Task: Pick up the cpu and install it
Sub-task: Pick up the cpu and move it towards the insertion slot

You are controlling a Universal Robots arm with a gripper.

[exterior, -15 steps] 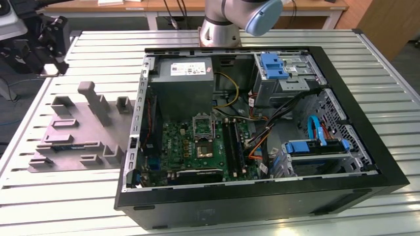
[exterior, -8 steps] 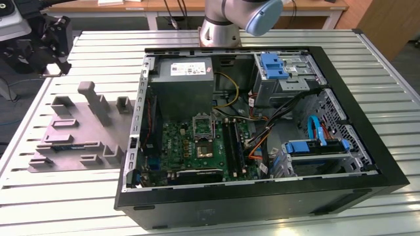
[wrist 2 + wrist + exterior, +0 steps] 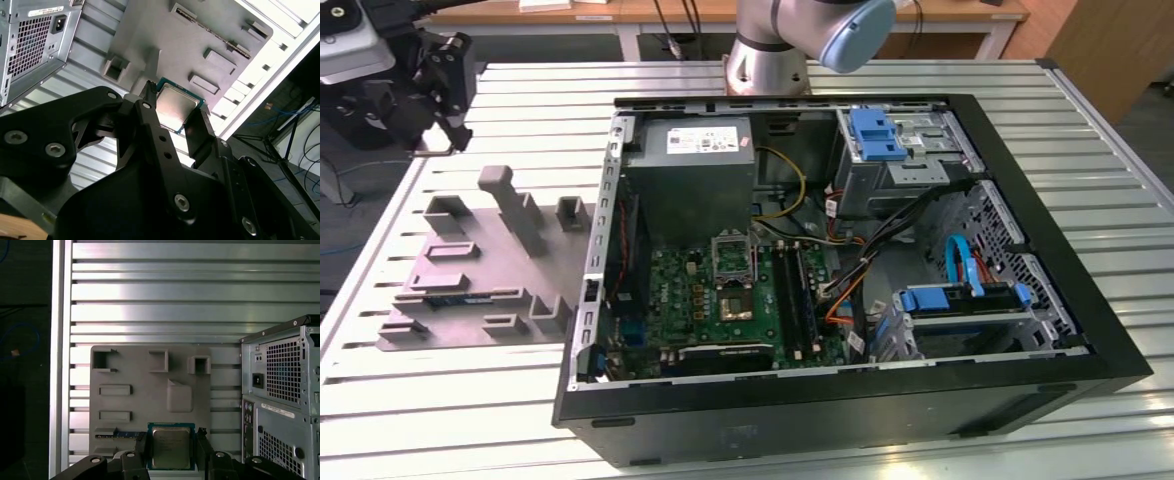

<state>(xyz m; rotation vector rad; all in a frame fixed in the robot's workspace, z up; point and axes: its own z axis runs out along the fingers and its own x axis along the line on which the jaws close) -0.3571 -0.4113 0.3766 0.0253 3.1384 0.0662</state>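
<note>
The cpu [image 3: 175, 106] is a small square chip with a silvery metal top and a green rim. My gripper [image 3: 175, 114] is shut on it, one black finger on each side. In the first wrist view the cpu [image 3: 171, 447] hangs in the gripper [image 3: 171, 450] well above the grey plastic tray [image 3: 150, 390]. In the exterior view the gripper [image 3: 443, 95] is raised at the far left, beyond the tray [image 3: 480, 270]. The dark socket frame [image 3: 731, 256] lies on the green motherboard inside the open computer case [image 3: 854, 410].
The case holds a grey power-supply box [image 3: 696, 160], blue drive brackets [image 3: 877, 135] and loose cables [image 3: 907, 230]. The tray has one tall upright post and several low holders. The arm's base [image 3: 771, 60] stands behind the case. The slatted metal table [image 3: 1121, 200] ends in an edge at the exterior view's left.
</note>
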